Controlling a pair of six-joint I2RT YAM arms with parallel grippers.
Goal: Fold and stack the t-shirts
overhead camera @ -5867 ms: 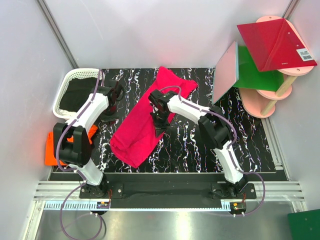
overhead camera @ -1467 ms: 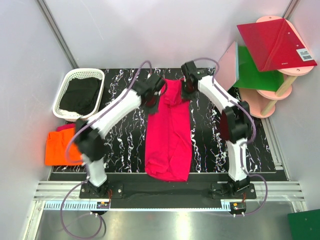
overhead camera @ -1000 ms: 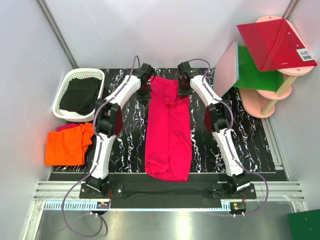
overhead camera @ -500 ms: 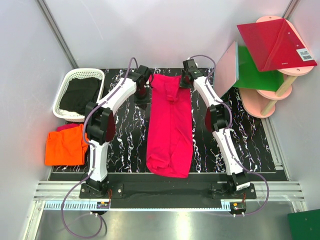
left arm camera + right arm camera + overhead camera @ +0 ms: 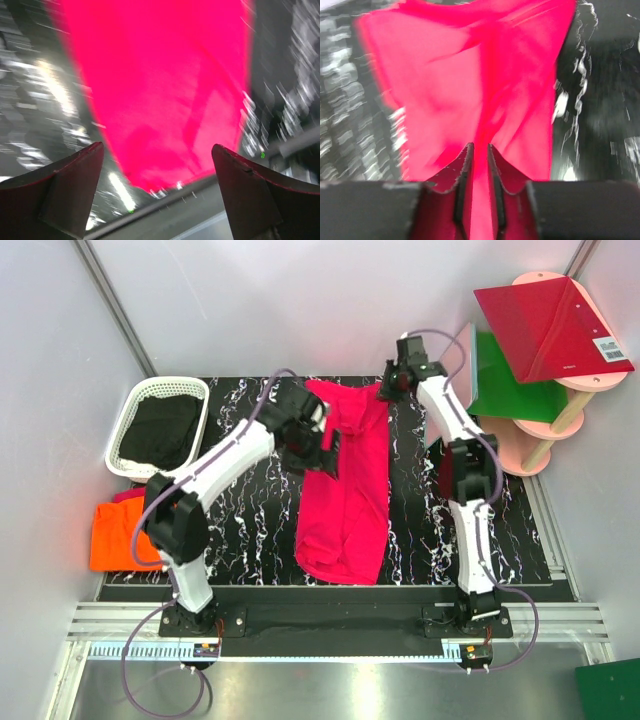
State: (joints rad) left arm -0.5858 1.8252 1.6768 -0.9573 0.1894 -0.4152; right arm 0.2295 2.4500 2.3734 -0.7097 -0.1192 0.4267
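Observation:
The hot pink t-shirt (image 5: 345, 490) lies as a long strip down the black marbled mat (image 5: 250, 530), its far end pulled to the right. My left gripper (image 5: 318, 448) hovers over the shirt's left edge, jaws wide open and empty; in the left wrist view the left gripper (image 5: 157, 146) frames the pink t-shirt (image 5: 160, 80) below. My right gripper (image 5: 392, 383) is at the shirt's far right corner. In the right wrist view the right gripper (image 5: 479, 146) has its jaws narrowly apart with the pink t-shirt (image 5: 470, 75) running between them. The orange t-shirt (image 5: 125, 535) lies folded on the mat's near left corner.
A white basket (image 5: 135, 405) with black cloth stands at the far left of the mat. Stiff red (image 5: 550, 325), green (image 5: 515, 385) and pink (image 5: 450, 380) panels rest on a pink stand at the far right, close to my right arm.
My left gripper has opened, dropped the shirt's far left corner and swung nearer over the cloth. My right gripper has let go of its corner and moved right.

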